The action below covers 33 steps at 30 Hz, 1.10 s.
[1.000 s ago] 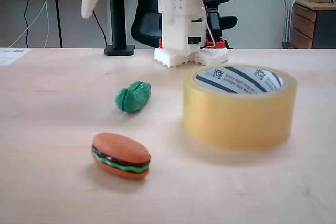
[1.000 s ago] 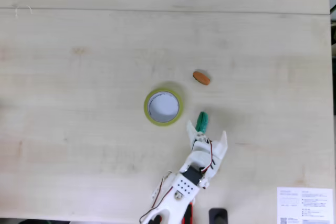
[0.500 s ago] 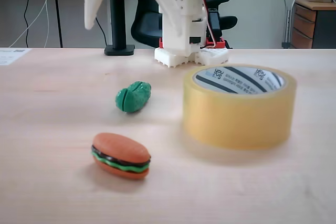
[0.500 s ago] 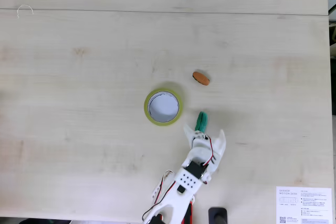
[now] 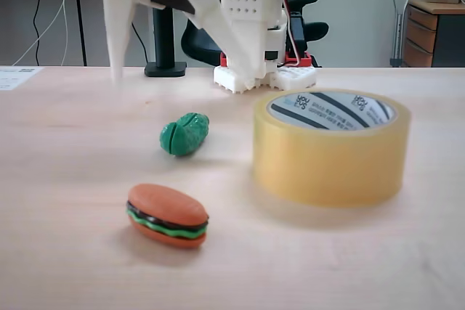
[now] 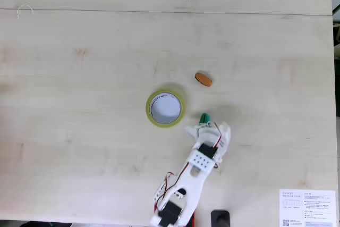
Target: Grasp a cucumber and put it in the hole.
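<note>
The dark-green bumpy cucumber [image 5: 184, 133] lies on the wooden table, its flat cut end facing the camera in a fixed view. My white gripper [image 5: 182, 79] hangs open just above and behind it, one finger coming down on each side. From above, the gripper [image 6: 208, 127] covers most of the cucumber [image 6: 204, 117], leaving a green tip showing. The yellowish tape roll [image 5: 327, 165] stands to the right, its hole [image 5: 330, 110] ringed by a white printed core. From above, the hole [image 6: 166, 108] lies left of the gripper.
An orange-brown toy burger [image 5: 167, 215] lies in front of the cucumber; seen from above, the burger [image 6: 203, 79] is beyond it. The arm's base [image 5: 265, 74] and a black post [image 5: 164, 19] stand behind. A printed sheet [image 6: 308, 206] lies at the table's corner.
The gripper has come forward and down over the cucumber, its open fingers still just above and behind it. From above it hides most of the cucumber. Cucumber, burger and tape roll have not moved.
</note>
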Tool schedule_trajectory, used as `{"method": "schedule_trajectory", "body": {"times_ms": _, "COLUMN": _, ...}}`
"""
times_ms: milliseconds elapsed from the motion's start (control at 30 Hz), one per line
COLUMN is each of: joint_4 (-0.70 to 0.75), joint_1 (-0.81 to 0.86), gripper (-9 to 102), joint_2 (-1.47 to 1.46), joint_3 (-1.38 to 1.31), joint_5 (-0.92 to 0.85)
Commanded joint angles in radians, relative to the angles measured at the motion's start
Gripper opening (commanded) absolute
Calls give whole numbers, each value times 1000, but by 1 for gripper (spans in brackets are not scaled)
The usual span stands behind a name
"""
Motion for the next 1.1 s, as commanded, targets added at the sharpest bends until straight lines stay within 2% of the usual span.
{"method": "schedule_trajectory", "body": {"times_ms": 0, "joint_4": -52, "joint_1": -8, "gripper": 49, "joint_2": -38, "joint_3": -80, "joint_5": -8}}
{"method": "schedule_trajectory", "body": {"times_ms": 200, "joint_4": -118, "joint_1": -9, "gripper": 49, "joint_2": -132, "joint_3": -89, "joint_5": -8}}
{"method": "schedule_trajectory", "body": {"times_ms": 833, "joint_4": -120, "joint_1": -40, "gripper": 43, "joint_2": -285, "joint_3": -124, "joint_5": -8}}
{"method": "schedule_trajectory", "body": {"times_ms": 1067, "joint_4": -120, "joint_1": -49, "gripper": 36, "joint_2": -325, "joint_3": -124, "joint_5": -8}}
